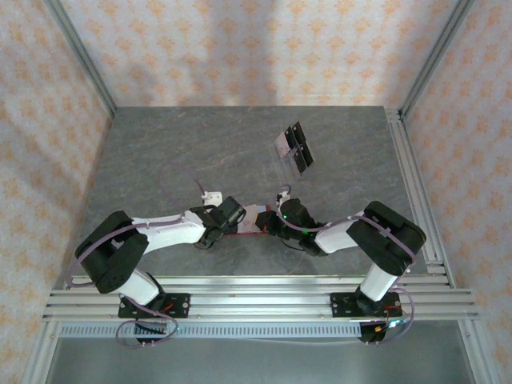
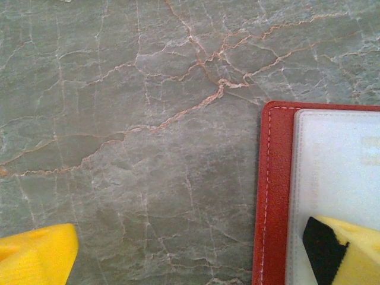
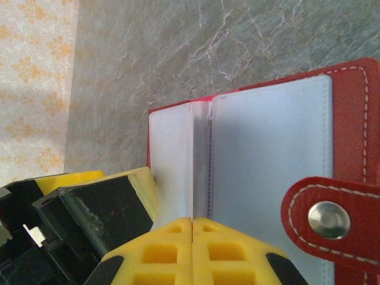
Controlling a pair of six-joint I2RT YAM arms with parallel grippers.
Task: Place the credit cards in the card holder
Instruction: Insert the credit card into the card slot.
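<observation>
Pinning the card holder [image 3: 267, 136]: we log it spread open and flat, red cover down, pale pockets up, right under the tips of the right pincer [image 3: 193, 228] and the left pincer [image 2: 190, 237]; its snap tab [image 3: 329, 219] sits just beside the right pincer's fingers.
Credit cards [image 1: 294, 149]: a small cluster standing upright in a clear rack, well beyond both pincers; none held, and none that we can see in a pocket.
Right pincer: fingers pressed together with no gap; we judge they nip the pale middle leaf at the fold.
Left pincer: jaws at their widest, nothing between them; one finger [image 2: 350, 249] lies over the pale page, the other over bare table [image 2: 148, 148].
Step in hand: we take it as steadying the holder open before a first card is fetched. Done well, the nip should sit low at the fold so the cover does not lift, and the left pincer should rise straight off the page, not drag it.
Arm pose: both arms fold inward from their bases, forearms low, wrists meeting nearly tip to tip over the holder.
</observation>
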